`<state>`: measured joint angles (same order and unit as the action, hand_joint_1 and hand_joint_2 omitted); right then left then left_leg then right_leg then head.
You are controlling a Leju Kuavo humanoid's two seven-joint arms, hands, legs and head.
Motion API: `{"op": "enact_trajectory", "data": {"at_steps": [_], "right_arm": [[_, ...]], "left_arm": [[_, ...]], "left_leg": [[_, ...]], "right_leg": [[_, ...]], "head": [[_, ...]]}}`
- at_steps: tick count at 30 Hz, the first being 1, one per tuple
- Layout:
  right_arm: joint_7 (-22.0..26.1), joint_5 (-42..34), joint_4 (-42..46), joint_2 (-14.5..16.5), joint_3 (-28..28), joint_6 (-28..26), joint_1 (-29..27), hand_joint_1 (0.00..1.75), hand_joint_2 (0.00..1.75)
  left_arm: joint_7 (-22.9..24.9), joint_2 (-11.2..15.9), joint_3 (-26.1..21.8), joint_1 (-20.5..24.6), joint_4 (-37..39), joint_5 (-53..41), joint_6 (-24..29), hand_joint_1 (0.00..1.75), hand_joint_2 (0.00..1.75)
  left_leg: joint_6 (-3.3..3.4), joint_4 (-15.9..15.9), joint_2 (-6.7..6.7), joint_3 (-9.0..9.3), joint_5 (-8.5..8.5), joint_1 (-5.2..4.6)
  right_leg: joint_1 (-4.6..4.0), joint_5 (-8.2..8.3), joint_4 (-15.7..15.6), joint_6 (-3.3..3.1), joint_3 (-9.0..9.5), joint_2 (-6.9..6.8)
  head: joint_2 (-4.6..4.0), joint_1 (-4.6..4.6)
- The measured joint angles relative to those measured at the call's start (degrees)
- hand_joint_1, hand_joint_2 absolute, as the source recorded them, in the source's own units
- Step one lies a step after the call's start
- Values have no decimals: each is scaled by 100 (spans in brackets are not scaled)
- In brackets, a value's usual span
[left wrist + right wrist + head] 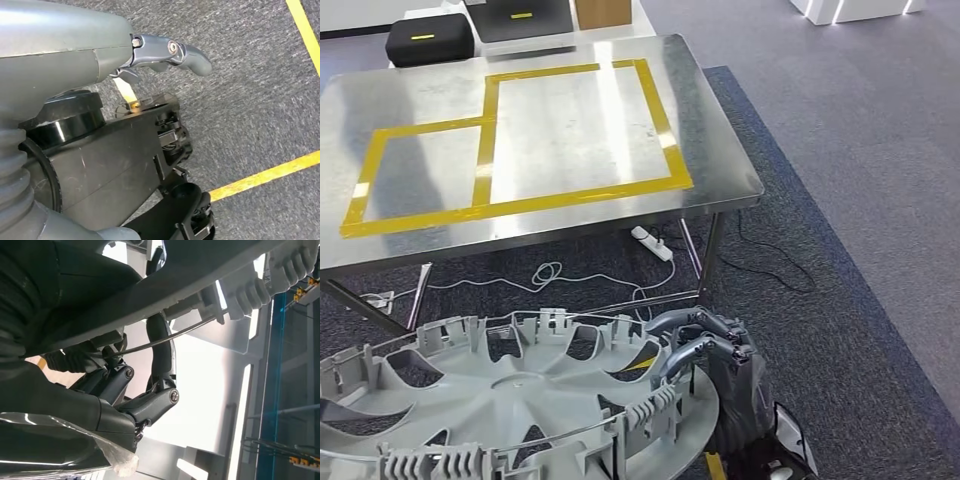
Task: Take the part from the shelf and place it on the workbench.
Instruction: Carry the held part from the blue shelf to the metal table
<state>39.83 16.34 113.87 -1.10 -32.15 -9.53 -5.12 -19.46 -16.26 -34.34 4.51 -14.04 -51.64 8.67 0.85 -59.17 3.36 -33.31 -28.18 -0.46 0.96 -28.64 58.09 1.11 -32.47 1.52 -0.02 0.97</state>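
One grey part (509, 395) sits pinched at its rim by the right hand (701, 345), fingers (158, 352) hooked over it; left hand (170, 52) open and empty; workbench (712, 150) beyond the fingertips

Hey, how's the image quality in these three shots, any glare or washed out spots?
Head view: ceiling lights glare in streaks off the shiny steel workbench. Right wrist view: background blown out white behind the right hand gripping the grey plastic wheel cover. Left wrist view: evenly lit, grey carpet grainy.
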Motion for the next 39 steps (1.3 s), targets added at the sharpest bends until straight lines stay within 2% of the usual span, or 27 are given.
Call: {"op": "enact_trajectory", "data": {"at_steps": [1,2,4,5,6,8,10,11,12,13,16,17,18,21,22,23,25,26,27,28,29,31,33,36,37,38,39], "right_arm": [[0,4,0,8,4,2,6,175,175],[1,7,0,19,8,2,12,175,175],[1,11,-2,36,15,1,15,175,175],[1,14,-3,40,17,-1,14,175,175],[1,19,-5,40,18,-2,14,175,175],[1,24,-7,40,20,-8,16,175,175],[1,28,-6,45,20,-17,23,175,175],[1,32,-6,50,21,-25,31,175,175],[1,34,-6,55,22,-34,40,175,175],[1,36,-7,62,23,-43,49,175,175],[0,46,-7,74,24,-64,74,175,175],[0,49,-7,74,23,-68,88,175,175],[2,50,-7,75,22,-72,99,175,175],[2,52,-12,75,22,-76,99,175,175],[1,53,-16,75,23,-76,92,175,175],[-1,54,-21,75,24,-77,90,175,175],[0,55,-25,75,24,-80,91,175,175],[1,58,-29,75,24,-84,94,175,175],[2,62,-33,75,24,-91,100,175,175],[2,66,-38,77,24,-99,101,175,175],[1,69,-44,79,24,-106,104,175,175],[-3,76,-51,90,29,-117,104,175,175],[-4,79,-55,105,39,-124,116,175,175],[1,70,-58,131,47,-126,135,175,175],[1,68,-61,136,49,-125,136,175,175],[1,68,-63,138,51,-125,136,175,175],[1,68,-65,143,54,-125,137,175,175]], "left_arm": [[1,2,0,7,-2,1,5,0,175],[4,3,0,15,-3,2,11,0,175],[10,2,0,23,-3,3,17,0,175],[14,2,0,24,-3,4,21,0,175],[15,2,0,24,-3,5,26,0,175],[16,2,0,25,-3,7,33,0,175],[16,2,0,26,-3,8,36,0,175],[16,2,0,31,-3,8,37,0,175],[16,0,0,39,-3,8,37,0,175],[16,-2,0,47,-3,8,38,0,175],[15,-13,0,51,-3,8,38,0,175],[14,-17,0,54,-3,8,38,0,175],[13,-21,0,60,-3,8,38,0,175],[12,-23,-2,69,-3,8,38,0,175],[12,-23,-2,66,-3,8,38,0,175],[12,-22,-2,64,-3,8,38,0,175],[12,-27,-2,61,-3,8,37,0,175],[10,-30,-2,65,-3,11,36,0,175],[8,-32,-2,71,-3,17,32,0,175],[6,-33,-2,75,-3,23,29,0,175],[4,-33,-2,81,-3,29,26,0,175],[3,-27,-2,86,-4,33,22,0,175],[3,-20,-2,93,-5,34,27,0,175],[5,-19,-2,90,-4,42,33,0,175],[6,-18,-2,89,-4,45,33,0,175],[7,-17,-2,88,-5,48,33,0,175],[8,-17,-2,87,-5,49,33,0,175]], "left_leg": [[-34,-129,-56,-51,-80,3],[-72,-398,-128,-174,-218,11],[-130,-1144,-238,-550,-516,37],[-145,-1442,-261,-712,-588,50],[-147,-1533,-269,-777,-545,58],[-128,-1256,-272,-673,-270,63],[-74,-622,-276,-378,70,51],[-39,-349,-281,-243,142,36],[-3,-111,-286,-130,182,18],[27,-4,-288,-86,148,2],[101,128,-272,13,106,12],[128,152,-267,67,98,25],[151,167,-265,112,84,34],[199,170,-266,167,3,16],[202,170,-264,196,-27,7],[201,169,-261,241,-62,1],[182,171,-253,365,-149,-3],[163,170,-252,419,-189,-5],[134,169,-253,446,-226,-6],[99,165,-257,463,-250,-7],[66,159,-260,472,-259,-10],[8,99,-264,487,-283,-9],[-51,-254,-270,330,-368,6],[-142,-1266,-278,-317,-729,55],[-154,-1439,-279,-487,-797,66],[-154,-1424,-281,-568,-749,71],[-144,-1214,-281,-556,-569,73]], "right_leg": [[14,-3,-19,-30,23,-20],[25,-14,-35,-60,50,-46],[22,-54,-40,-94,89,-91],[21,-76,-39,-98,112,-110],[20,-98,-39,-92,139,-123],[18,-138,-39,-79,199,-135],[18,-180,-44,-59,249,-141],[11,-207,-46,-34,271,-141],[8,-228,-56,0,286,-145],[5,-229,-60,41,297,-150],[9,-214,-18,162,341,-160],[10,-262,106,185,284,-160],[12,-357,345,200,149,-159],[12,-712,1356,237,-535,-158],[11,-705,1491,240,-684,-158],[10,-571,1414,231,-724,-158],[4,-64,753,195,-513,-156],[-11,87,423,173,-394,-157],[-28,144,190,138,-287,-155],[-46,129,83,96,-240,-154],[-60,87,44,51,-221,-155],[-42,111,-9,-28,-140,-154],[-15,87,-53,-79,-27,-163],[-9,-10,-74,-112,98,-172],[-8,-53,-74,-108,146,-168],[-8,-100,-74,-102,206,-164],[-8,-151,-75,-92,278,-161]], "head": [[0,18],[0,32],[0,51],[0,49],[0,49],[0,50],[0,49],[0,49],[0,49],[0,47],[-1,30],[-1,14],[-1,-2],[0,-38],[0,-39],[0,-40],[0,-41],[-1,-37],[0,-39],[0,-34],[0,-32],[1,-30],[1,-7],[0,12],[0,13],[0,13],[0,13]]}}
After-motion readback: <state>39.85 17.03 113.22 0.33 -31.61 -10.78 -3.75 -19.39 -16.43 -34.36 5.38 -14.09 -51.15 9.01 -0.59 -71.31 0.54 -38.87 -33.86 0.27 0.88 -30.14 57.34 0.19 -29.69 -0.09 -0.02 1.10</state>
